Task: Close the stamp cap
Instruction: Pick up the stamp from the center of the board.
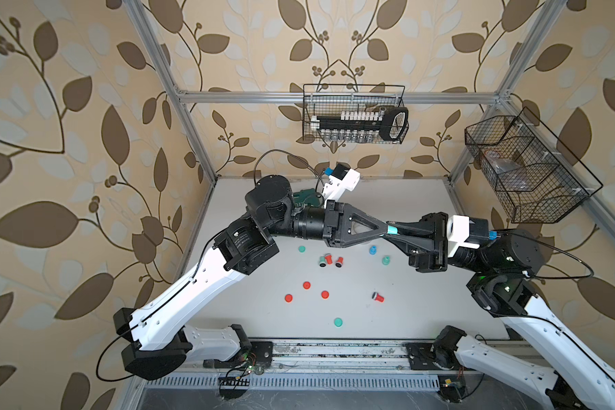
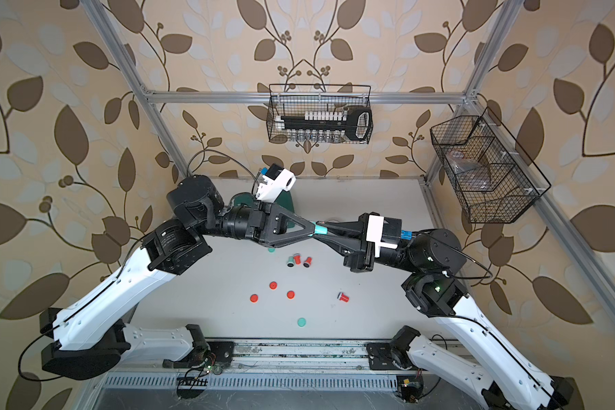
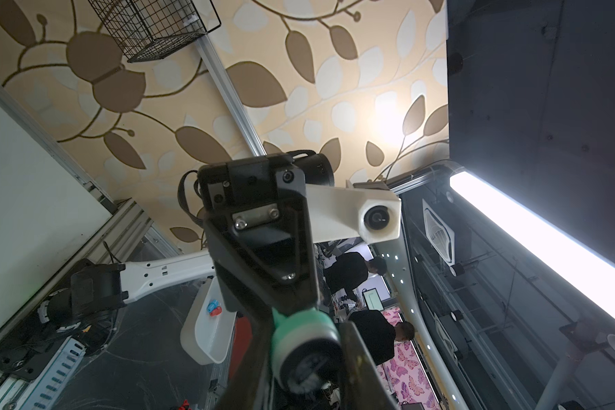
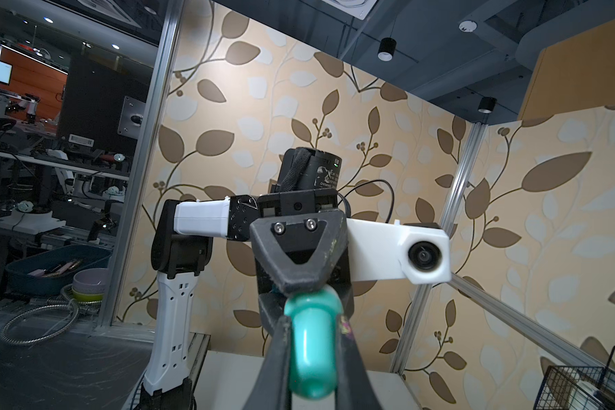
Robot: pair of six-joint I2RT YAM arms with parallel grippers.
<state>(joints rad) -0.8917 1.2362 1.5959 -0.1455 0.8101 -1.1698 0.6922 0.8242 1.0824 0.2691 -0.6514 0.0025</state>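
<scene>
A teal stamp (image 1: 391,230) (image 2: 321,230) hangs in mid-air above the table's middle, held from both sides. My left gripper (image 1: 385,229) is shut on its wide end. In the left wrist view that end (image 3: 306,340) shows a white ring and a dark round face turned toward the camera, with no cap on it. My right gripper (image 1: 401,231) is shut on the narrow handle (image 4: 311,351), a finger (image 4: 279,358) on each side. Loose teal caps (image 1: 338,322) (image 1: 301,249) lie on the table.
Under the arms lie red stamps (image 1: 378,296) (image 1: 328,259), another teal stamp (image 1: 322,261), a blue piece (image 1: 372,250) and red caps (image 1: 306,284) (image 1: 288,298). Wire baskets hang on the back wall (image 1: 355,113) and right wall (image 1: 526,170).
</scene>
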